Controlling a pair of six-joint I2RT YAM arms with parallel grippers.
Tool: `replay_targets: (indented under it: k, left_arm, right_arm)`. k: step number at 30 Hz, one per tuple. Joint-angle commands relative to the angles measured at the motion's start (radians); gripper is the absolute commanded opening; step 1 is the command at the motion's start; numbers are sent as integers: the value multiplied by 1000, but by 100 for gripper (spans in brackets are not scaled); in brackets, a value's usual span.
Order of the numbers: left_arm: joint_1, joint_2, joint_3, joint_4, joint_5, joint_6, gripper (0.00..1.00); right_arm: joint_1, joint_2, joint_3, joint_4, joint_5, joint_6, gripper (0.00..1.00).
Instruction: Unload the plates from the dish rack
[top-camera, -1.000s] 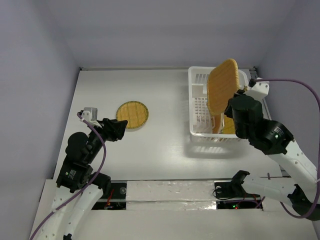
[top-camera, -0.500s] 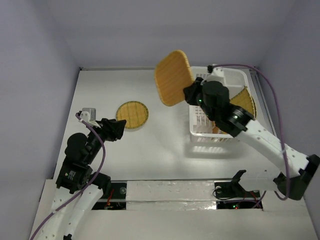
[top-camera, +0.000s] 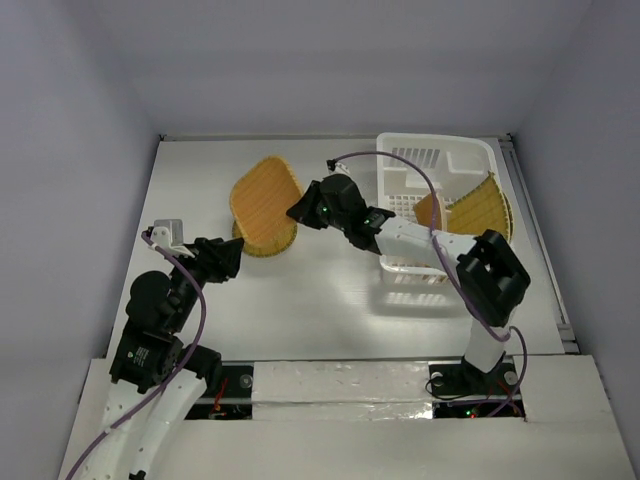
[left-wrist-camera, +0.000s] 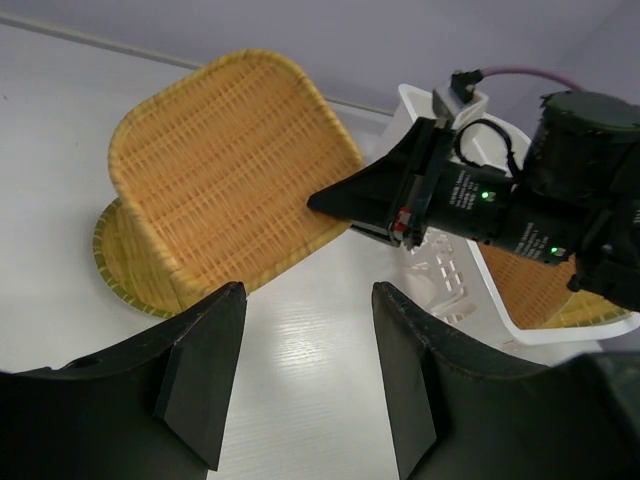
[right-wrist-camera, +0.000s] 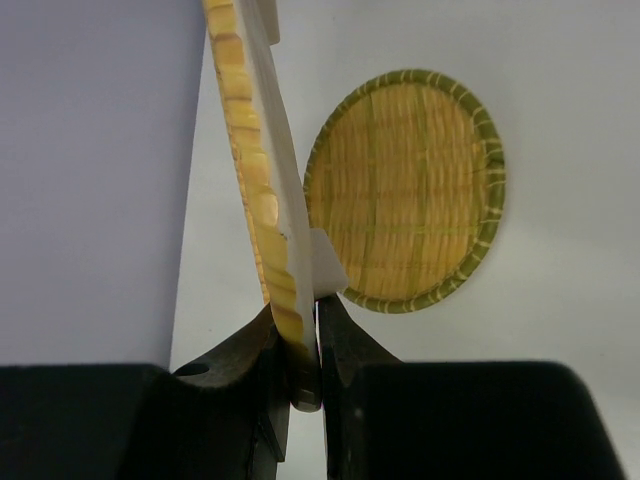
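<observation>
My right gripper (top-camera: 298, 212) is shut on the edge of the rounded-square woven plate (top-camera: 265, 200) and holds it tilted just above the small round plate (top-camera: 266, 244) on the table. The left wrist view shows the held plate (left-wrist-camera: 225, 180) over the round plate (left-wrist-camera: 125, 275), and the right wrist view shows it edge-on (right-wrist-camera: 250, 170) beside the round plate (right-wrist-camera: 405, 190). The white dish rack (top-camera: 440, 160) stands at the right with the large round plate (top-camera: 480, 208) leaning inside. My left gripper (top-camera: 232, 258) is open and empty, near the round plate.
Purple walls enclose the white table on three sides. The right arm stretches across the table from the rack side to the left. The rack (left-wrist-camera: 470, 290) lies to the right in the left wrist view.
My right gripper has carried the rounded-square plate out of the rack, leftward and down, to just over the small round plate. The left arm has barely moved.
</observation>
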Motion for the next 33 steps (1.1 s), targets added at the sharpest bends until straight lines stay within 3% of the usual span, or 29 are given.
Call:
replay_targets:
  k: [1,12,26,33]
  left_arm:
    - [10,-1,21,25,-7,-6,50]
    - [10,5,16,31,8,-4,50]
    - [10,7,13,37,17,-4,50]
    - [10,8,13,36,20,-4,50]
  right_arm:
    - [8,6,59,292,-86,151,0]
    - [8,163,-44,515,-178,361,0]
    - [8,226,-149,615,-198,479,0]
    - [8,265,-162,640,-204,501,9]
